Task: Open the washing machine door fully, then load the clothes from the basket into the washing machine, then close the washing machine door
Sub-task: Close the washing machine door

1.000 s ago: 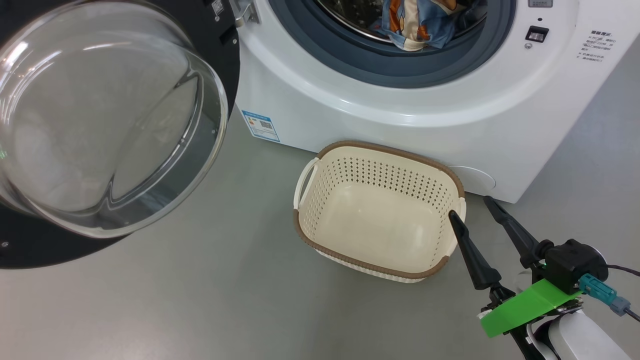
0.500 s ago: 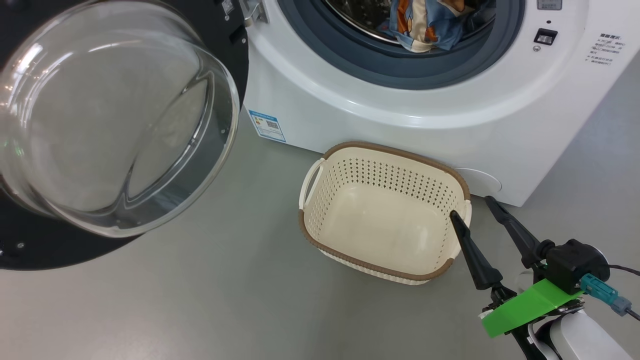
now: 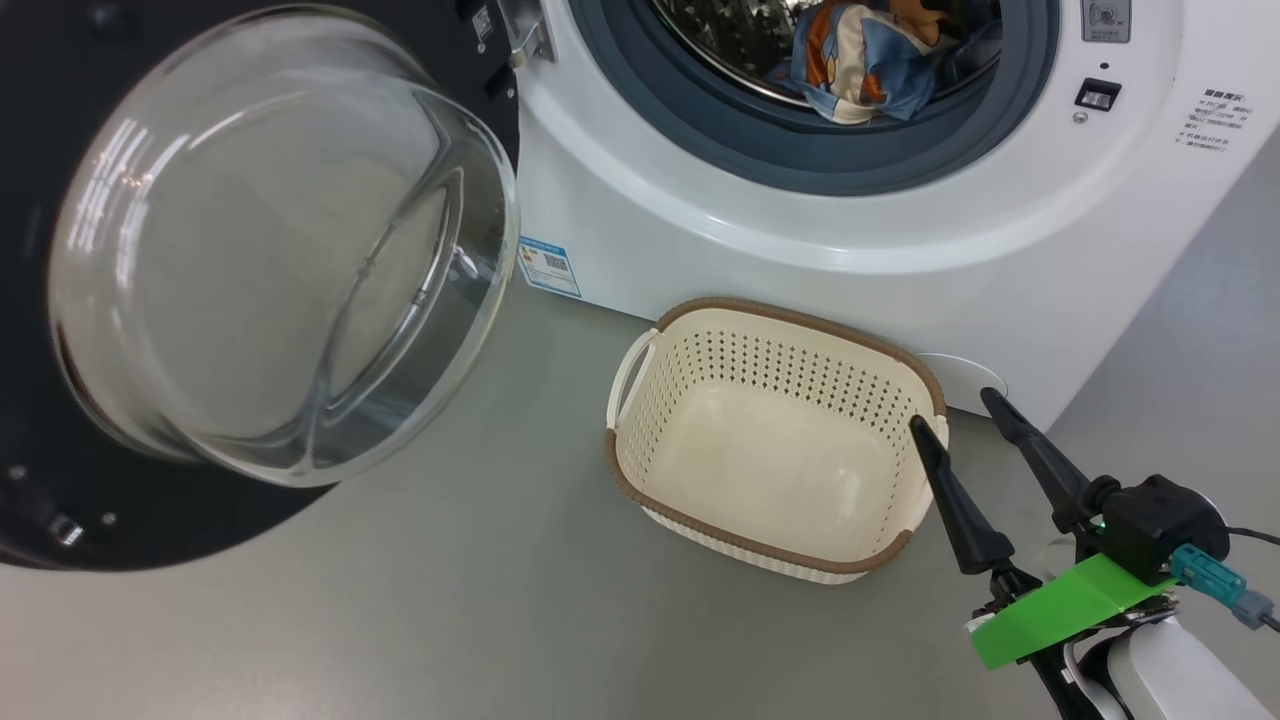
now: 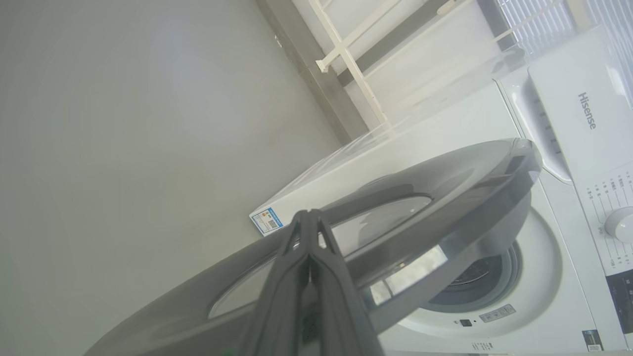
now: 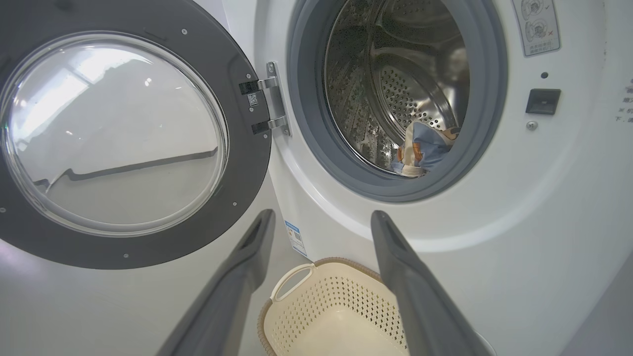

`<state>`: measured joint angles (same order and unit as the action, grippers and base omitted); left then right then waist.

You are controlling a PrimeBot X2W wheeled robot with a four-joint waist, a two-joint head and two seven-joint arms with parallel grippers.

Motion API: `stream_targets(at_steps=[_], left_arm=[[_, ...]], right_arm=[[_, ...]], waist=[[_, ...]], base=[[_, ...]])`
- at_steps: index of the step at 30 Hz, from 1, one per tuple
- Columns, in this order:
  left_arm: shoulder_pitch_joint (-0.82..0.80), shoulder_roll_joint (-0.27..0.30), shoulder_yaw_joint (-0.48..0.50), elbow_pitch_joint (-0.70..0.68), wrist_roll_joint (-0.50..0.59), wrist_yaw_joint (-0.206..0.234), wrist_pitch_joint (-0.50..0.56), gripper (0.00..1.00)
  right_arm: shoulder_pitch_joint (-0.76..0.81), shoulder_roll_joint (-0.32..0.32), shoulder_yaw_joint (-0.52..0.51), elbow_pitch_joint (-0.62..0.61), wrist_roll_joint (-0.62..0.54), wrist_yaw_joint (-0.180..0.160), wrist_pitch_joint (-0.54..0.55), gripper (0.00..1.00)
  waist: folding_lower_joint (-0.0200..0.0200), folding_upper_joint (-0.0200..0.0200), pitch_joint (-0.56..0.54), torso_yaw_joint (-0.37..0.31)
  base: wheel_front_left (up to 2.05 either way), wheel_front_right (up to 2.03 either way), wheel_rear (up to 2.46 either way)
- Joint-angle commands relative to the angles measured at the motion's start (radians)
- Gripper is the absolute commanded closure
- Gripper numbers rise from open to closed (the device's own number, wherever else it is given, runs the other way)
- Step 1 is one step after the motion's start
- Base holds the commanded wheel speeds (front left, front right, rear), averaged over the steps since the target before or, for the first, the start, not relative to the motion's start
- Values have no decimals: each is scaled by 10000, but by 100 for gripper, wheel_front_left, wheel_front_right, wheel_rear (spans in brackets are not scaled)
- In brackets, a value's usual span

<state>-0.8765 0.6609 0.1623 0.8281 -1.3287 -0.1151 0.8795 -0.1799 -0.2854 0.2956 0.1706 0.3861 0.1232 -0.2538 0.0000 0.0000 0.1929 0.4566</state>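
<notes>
Your right gripper (image 3: 954, 410) holds its two long dark fingers wide apart, gripping nothing. It hovers low at the right end of the small cream-white perforated plastic basket (image 3: 770, 365) with the brown woven-look rim. One fingertip is over that rim and the other is just outside it.

Your left gripper (image 4: 307, 215) has its fingers pressed together. Its tips point at the outer face of the large round glossy black door (image 3: 280, 250); you cannot tell whether they touch it. The door stands swung wide open to the left, its bulging clear glass bowl facing you.

The basket sits on the grey floor (image 3: 450, 600), just in front of the white boxy front-loading washing machine (image 3: 800, 280). The light blue clothes (image 3: 860, 60) with orange-brown prints lie inside the steel perforated drum (image 5: 395, 84), just behind the grey-blue rubber gasket (image 3: 800, 165).
</notes>
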Motion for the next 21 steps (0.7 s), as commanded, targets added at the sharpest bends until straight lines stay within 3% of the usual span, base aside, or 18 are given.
stream_targets(at_steps=[1,9,21], left_arm=[[211,172,-29,-321,-114,-130,349,100],[639,102,-272,-1315,-494,-151,1192,100],[1623,-255,-792,-4116,-1381,-154,2371,100]], right_arm=[[-27,-62,139,-216,0,75,-80,0],[102,-50,53,-215,13,75,-80,0],[477,-36,-444,-271,-45,75,-80,0]], waist=[[0,0,-25,9],[0,0,-275,-14],[0,0,-636,-225]], base=[[0,0,0],[0,0,0],[0,0,0]])
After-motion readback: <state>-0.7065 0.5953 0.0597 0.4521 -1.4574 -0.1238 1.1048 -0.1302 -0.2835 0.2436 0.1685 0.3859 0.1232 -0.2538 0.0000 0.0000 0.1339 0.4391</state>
